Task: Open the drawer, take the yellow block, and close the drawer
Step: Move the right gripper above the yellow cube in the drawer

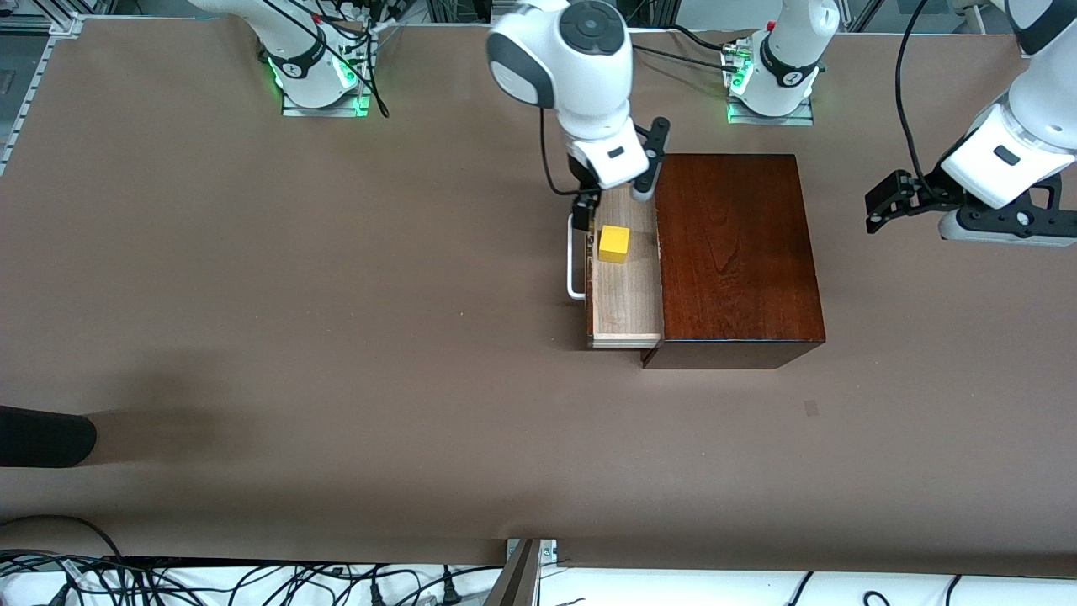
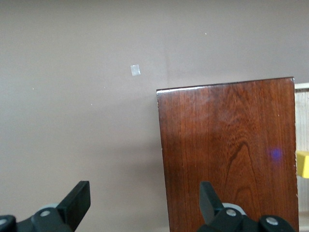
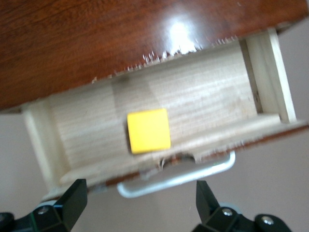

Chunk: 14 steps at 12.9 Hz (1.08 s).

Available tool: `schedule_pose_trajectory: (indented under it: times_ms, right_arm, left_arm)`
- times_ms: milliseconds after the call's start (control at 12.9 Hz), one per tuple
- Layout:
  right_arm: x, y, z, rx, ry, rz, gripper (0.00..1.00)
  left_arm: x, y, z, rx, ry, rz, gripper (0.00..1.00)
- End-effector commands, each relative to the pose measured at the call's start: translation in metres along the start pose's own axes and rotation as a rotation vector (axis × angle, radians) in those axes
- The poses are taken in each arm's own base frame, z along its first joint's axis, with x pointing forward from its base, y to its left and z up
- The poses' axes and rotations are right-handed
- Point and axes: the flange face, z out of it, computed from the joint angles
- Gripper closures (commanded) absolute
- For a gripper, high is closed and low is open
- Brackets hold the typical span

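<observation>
I'm seeing the box sitting on the table with its drawer standing pulled out toward the right arm's end. My left gripper is waiting beside the box, fingers spread wide, holding nothing. My right gripper is hanging over the drawer, fingers wide and empty. The block is lying in the drawer.

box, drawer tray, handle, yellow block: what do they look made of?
Box: looks like dark reddish wood under glossy varnish; grain and a glare spot show.
Drawer tray: pale unfinished-looking wood, fine grain, chipped edge at the box's opening.
Handle: smooth white bar, probably painted metal or plastic; cannot tell which.
Yellow block: uniform matte yellow, no grain; painted wood or plastic.
</observation>
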Motion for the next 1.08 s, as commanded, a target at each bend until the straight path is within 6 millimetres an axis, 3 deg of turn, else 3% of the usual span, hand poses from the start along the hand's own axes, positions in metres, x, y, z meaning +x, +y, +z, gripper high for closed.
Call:
schedule_pose_trajectory:
  times_ms: [0, 309, 695, 1004]
  right_arm:
    - [0.021, -0.018, 0.026, -0.076, 0.017, -0.082, 0.00]
    - [0.024, -0.029, 0.064, -0.074, -0.006, -0.099, 0.00]
    - [0.024, -0.025, 0.067, -0.092, -0.004, -0.112, 0.00]
    - [0.023, -0.027, 0.090, -0.091, -0.020, -0.116, 0.00]
  left_arm:
    - [0.009, -0.001, -0.016, 0.016, -0.036, 0.032, 0.00]
    - [0.017, -0.008, -0.010, 0.005, -0.060, 0.013, 0.00]
    - [0.011, -0.004, -0.023, -0.010, -0.035, 0.034, 0.00]
    - [0.008, -0.007, -0.026, -0.011, -0.033, 0.078, 0.00]
